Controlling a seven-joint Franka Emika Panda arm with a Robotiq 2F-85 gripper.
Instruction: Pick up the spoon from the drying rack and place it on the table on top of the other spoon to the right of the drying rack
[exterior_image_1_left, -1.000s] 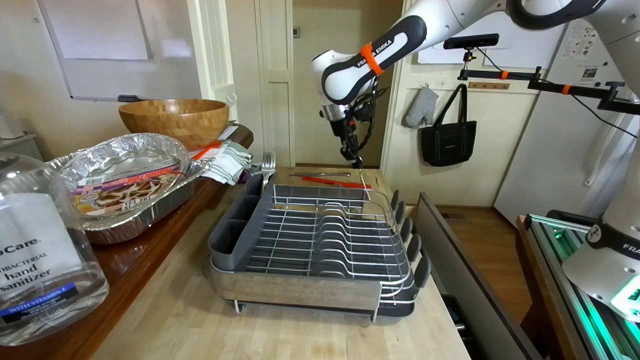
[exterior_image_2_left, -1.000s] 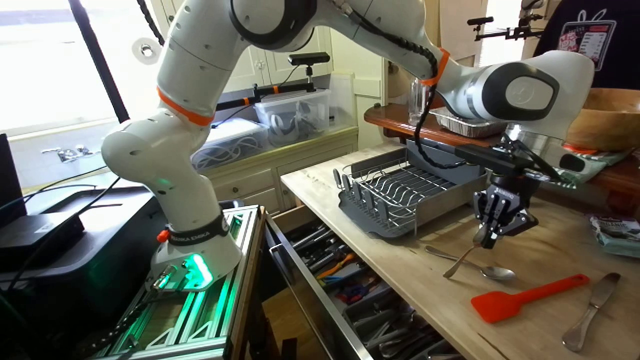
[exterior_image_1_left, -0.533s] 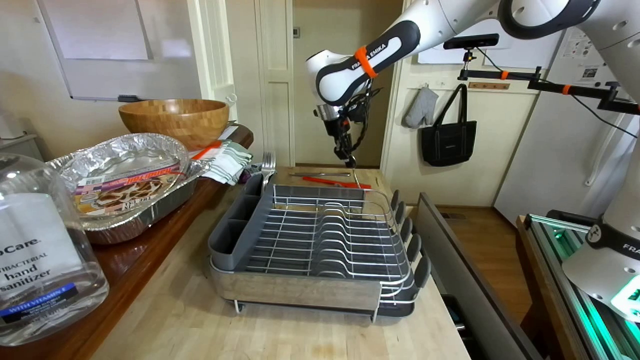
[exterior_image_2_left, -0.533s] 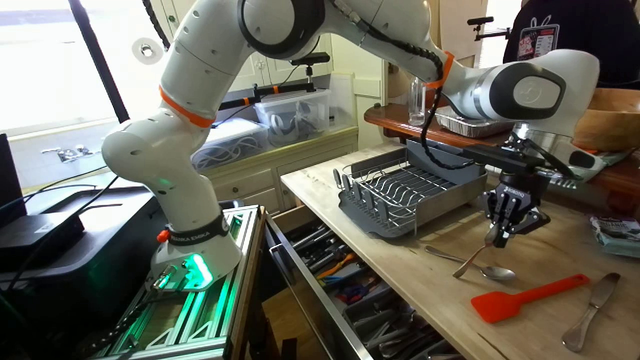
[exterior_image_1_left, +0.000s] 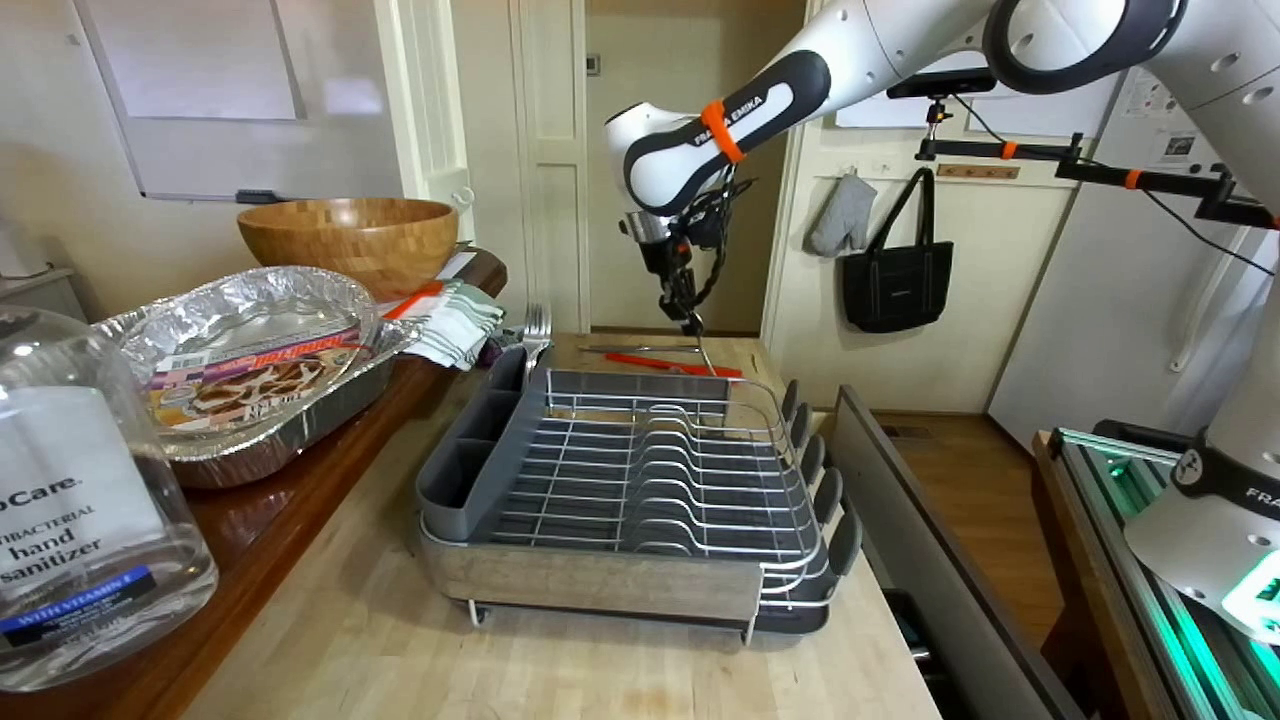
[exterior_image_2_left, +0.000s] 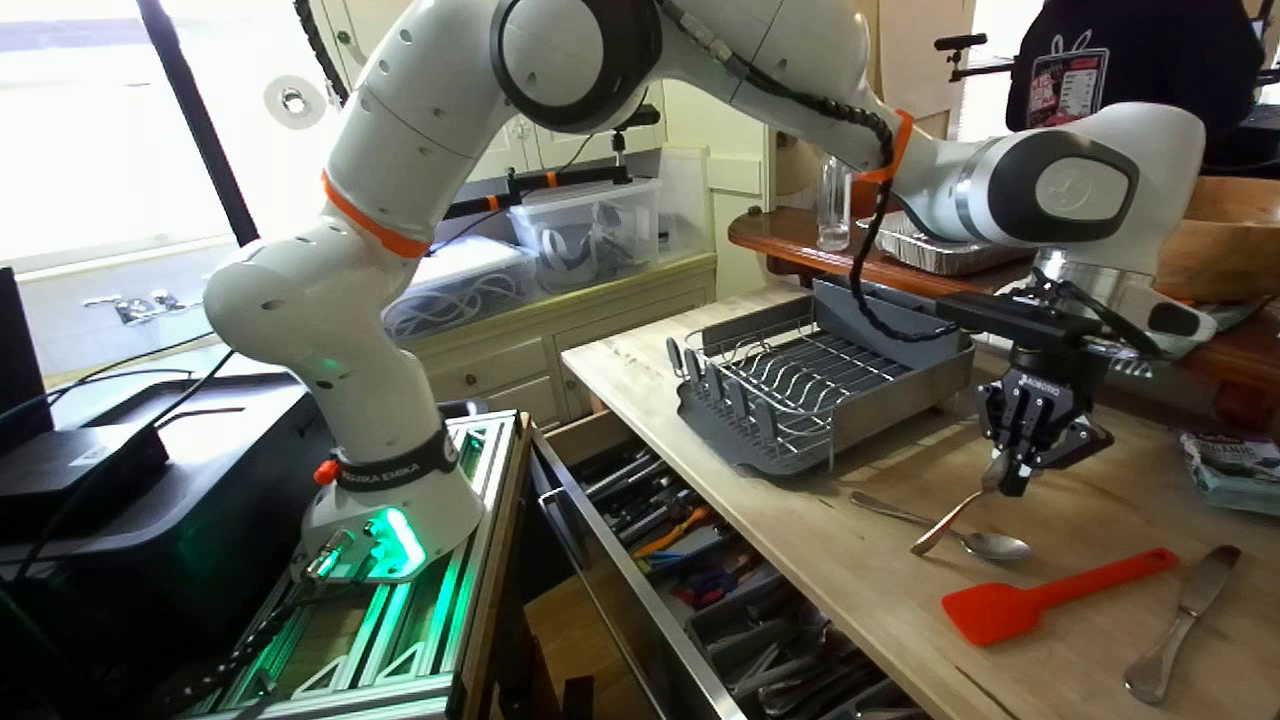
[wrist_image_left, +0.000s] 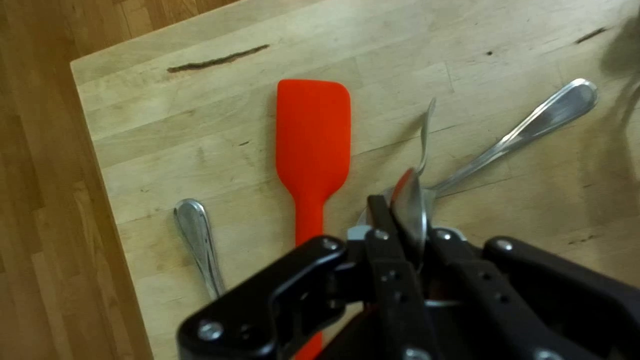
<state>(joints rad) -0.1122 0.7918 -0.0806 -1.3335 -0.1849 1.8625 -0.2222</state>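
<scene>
Evidently the pick-up half is done: we find the spoon (exterior_image_2_left: 949, 520) out of the drying rack (exterior_image_2_left: 890, 407), held by its bowl in the gripper (exterior_image_2_left: 1009, 475), whose jaws are narrowed onto it. In an exterior view it slants, handle down and toward the left, over the other spoon (exterior_image_2_left: 997, 546), which lies on the table (exterior_image_2_left: 1075, 665) to the right of the drying rack. In the wrist view most of that lower bowl hides under the gripper. Whether the held handle's tip touches anything, we cannot tell. Left, by our judgement: line up, lower, let go, back away; the placing is not yet made.

Containers. We note forks (exterior_image_1_left: 537, 327) standing tines up in the far compartment of the grey caddy (exterior_image_1_left: 518, 455) on the drying rack's left side in an exterior view. Foil tray (exterior_image_1_left: 270, 450) farther left: holds a printed package (exterior_image_1_left: 255, 390). Wooden bowl (exterior_image_1_left: 350, 235) beyond it: inside not visible to us. Open drawer (exterior_image_2_left: 640, 590), at the table's left edge in an exterior view: metal utensils (exterior_image_2_left: 790, 690) in the near compartments, an orange-handled tool (exterior_image_2_left: 672, 533) farther in. Clear bin (exterior_image_2_left: 480, 262) at the far left: we make out looped pale cable (exterior_image_2_left: 440, 315) through its side.
</scene>
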